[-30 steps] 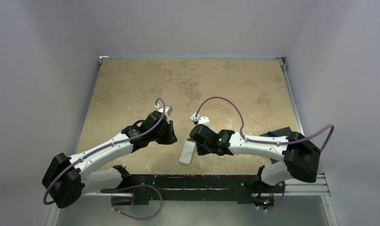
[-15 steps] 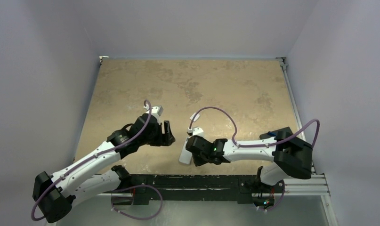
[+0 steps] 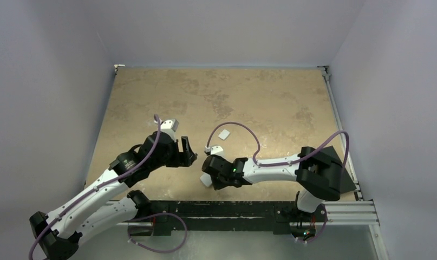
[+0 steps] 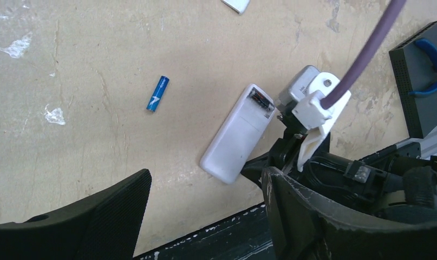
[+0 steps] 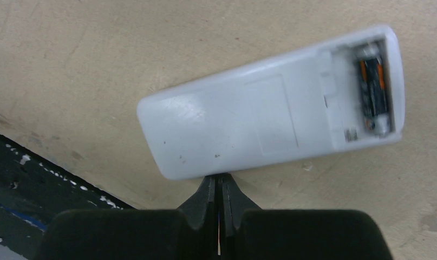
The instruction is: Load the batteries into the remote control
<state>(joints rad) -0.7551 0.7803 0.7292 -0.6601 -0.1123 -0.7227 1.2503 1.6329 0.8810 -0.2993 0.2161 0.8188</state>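
Though clenched on nothing, puts right gripper [image 5: 220, 183] tips just under remote control [image 5: 243, 119], at its long edge mid-frame; shows left gripper [image 4: 205, 176] spread wide, empty.

The small white rectangular plastic remote control [image 5: 232, 124] lies back up on the tan mottled bench [image 3: 259, 92], near its front edge, between the two arms. A dark cylindrical battery [image 5: 372, 89] sits in the open compartment at one end of the remote. The blue cylindrical battery [image 4: 157, 93] lies on the bench left of the remote, apart from it. The small white square cover piece [image 3: 224, 134] lies farther back. The right pincer [image 5: 219, 184], jaws together, sits at the remote's long side. The left pincer [image 3: 188, 152], jaws apart, stands to the remote's left. A dark box [image 4: 419, 76] sits at the bench's right edge.
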